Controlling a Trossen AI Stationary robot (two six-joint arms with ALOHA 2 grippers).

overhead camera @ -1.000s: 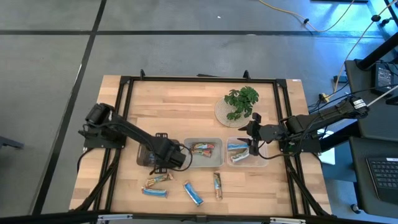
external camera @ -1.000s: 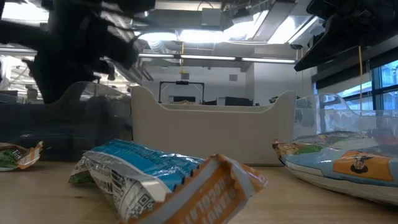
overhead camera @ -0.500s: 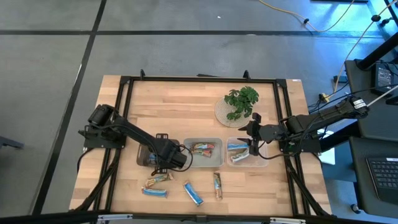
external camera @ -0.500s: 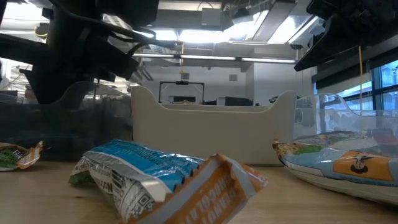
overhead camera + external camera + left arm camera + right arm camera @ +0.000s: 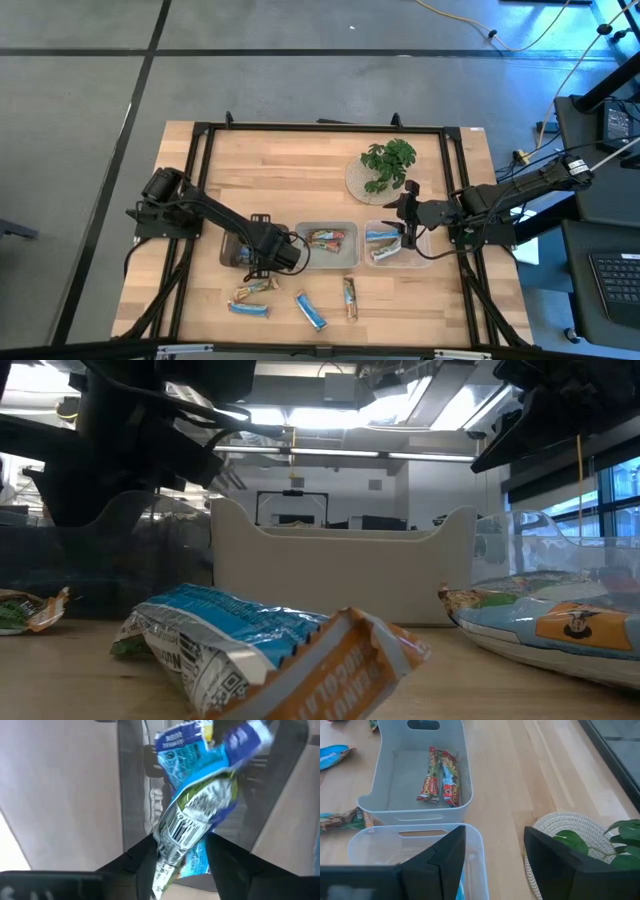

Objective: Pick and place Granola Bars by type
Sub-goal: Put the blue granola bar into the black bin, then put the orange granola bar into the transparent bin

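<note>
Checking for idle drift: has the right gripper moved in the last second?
No. In the high view the right gripper holds the same spot by the plant, above the right tray.

The wooden surface [image 5: 280, 170] carries three trays [image 5: 326, 245] near centre, a plant [image 5: 385, 165] at one o'clock, and loose granola bars [image 5: 310, 310] at six.

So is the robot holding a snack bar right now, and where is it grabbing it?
The left gripper has a blue bar between its fingers by its bottom end, but whether it still grips can't be told. The right gripper holds nothing.
</note>
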